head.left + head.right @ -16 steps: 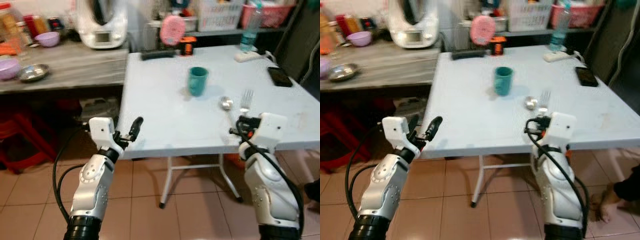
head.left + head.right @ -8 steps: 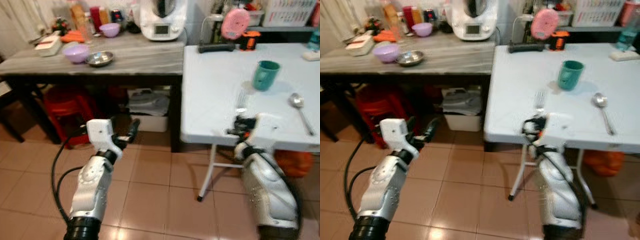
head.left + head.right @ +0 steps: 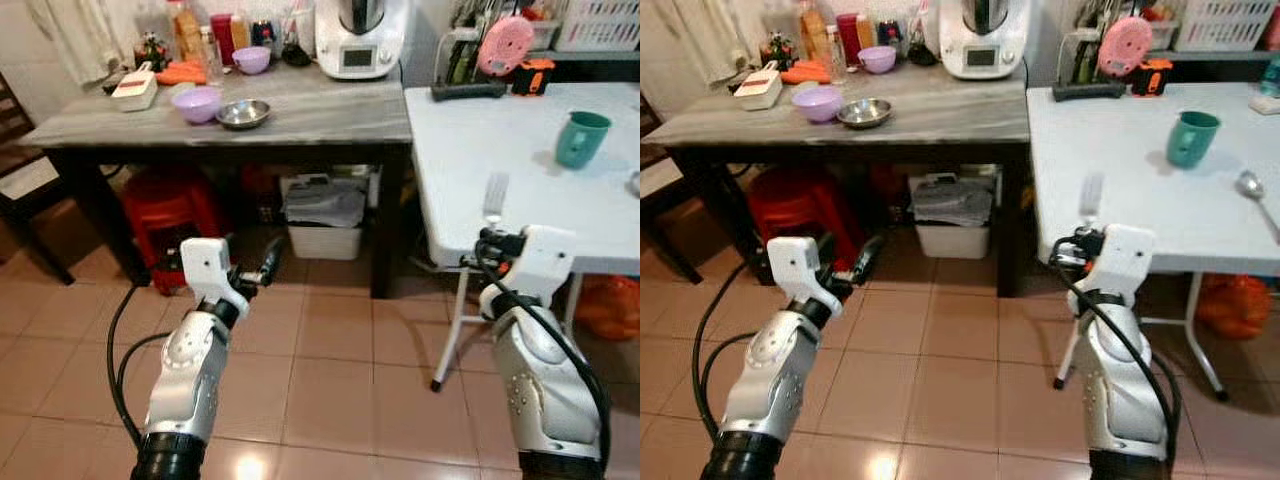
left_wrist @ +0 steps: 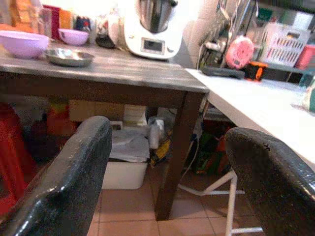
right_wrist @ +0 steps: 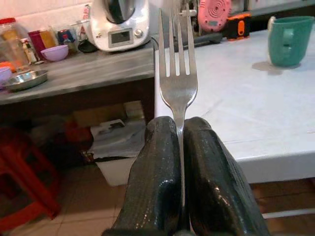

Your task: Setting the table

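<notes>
Beside the white tabletop (image 3: 520, 160), the right gripper (image 5: 179, 147) pinches a silver metal fork (image 5: 178, 73) level by its handle; the left gripper (image 4: 167, 162) hangs with fingers spread. The narrow pinch could let the fork swivel or slip.

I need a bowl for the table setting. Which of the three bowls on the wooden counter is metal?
The steel bowl, shallow and shiny, beside the bigger purple bowl. The small purple bowl sits farther back by the white appliance.
</notes>
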You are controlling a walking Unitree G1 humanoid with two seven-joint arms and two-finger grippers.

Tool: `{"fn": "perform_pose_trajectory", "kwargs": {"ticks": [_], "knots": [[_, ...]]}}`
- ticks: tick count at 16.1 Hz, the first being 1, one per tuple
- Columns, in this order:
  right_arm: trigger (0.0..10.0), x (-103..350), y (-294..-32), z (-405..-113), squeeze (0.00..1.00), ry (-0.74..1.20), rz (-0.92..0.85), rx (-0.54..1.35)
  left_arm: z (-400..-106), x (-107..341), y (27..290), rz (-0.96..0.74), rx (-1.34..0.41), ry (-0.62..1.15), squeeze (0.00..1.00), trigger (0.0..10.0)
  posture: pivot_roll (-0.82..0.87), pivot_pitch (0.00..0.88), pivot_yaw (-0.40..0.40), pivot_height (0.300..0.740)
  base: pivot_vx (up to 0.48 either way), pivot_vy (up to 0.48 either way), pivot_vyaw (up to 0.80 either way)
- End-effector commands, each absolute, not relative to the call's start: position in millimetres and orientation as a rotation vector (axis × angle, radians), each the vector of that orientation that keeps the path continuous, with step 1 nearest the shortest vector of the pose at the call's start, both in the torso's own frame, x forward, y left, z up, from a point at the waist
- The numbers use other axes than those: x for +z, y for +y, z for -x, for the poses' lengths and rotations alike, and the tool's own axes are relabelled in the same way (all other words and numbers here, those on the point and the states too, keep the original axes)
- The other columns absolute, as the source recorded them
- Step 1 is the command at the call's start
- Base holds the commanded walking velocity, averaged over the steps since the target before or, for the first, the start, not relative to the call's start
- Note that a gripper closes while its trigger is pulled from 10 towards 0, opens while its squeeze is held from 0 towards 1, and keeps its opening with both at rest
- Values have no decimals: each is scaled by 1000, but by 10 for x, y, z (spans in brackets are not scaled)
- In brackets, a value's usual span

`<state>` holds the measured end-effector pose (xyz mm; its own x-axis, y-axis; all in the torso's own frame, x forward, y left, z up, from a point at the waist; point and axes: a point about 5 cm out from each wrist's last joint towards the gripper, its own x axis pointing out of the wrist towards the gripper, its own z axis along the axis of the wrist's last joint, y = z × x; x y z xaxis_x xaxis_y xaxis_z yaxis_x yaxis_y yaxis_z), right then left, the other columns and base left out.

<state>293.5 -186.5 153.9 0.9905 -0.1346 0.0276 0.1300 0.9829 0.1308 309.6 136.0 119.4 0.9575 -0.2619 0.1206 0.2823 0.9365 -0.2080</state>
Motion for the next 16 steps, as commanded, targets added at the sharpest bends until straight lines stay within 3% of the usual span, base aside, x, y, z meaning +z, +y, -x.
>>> {"fn": "perform_pose_trajectory", "kwargs": {"ticks": [1,7,11,16], "knots": [[10000,1594,-1759,-2963,0,-56,-148,-102,-3097,1184,1489,203,-234,-89,0,10000,-66,18,60,740,0,431,0],[10000,1596,-1764,-2971,0,-59,-150,-100,-3110,1178,1493,196,-227,-89,0,10000,-61,13,55,740,0,439,0],[10000,1592,-1764,-2956,0,-58,-150,-100,-3066,1207,1439,216,-299,-112,0,10000,-65,16,57,740,0,0,0],[10000,1601,-1767,-2958,0,-62,-141,-98,-3060,1207,1429,230,-317,-114,0,10000,-68,23,57,740,353,0,0]]}}
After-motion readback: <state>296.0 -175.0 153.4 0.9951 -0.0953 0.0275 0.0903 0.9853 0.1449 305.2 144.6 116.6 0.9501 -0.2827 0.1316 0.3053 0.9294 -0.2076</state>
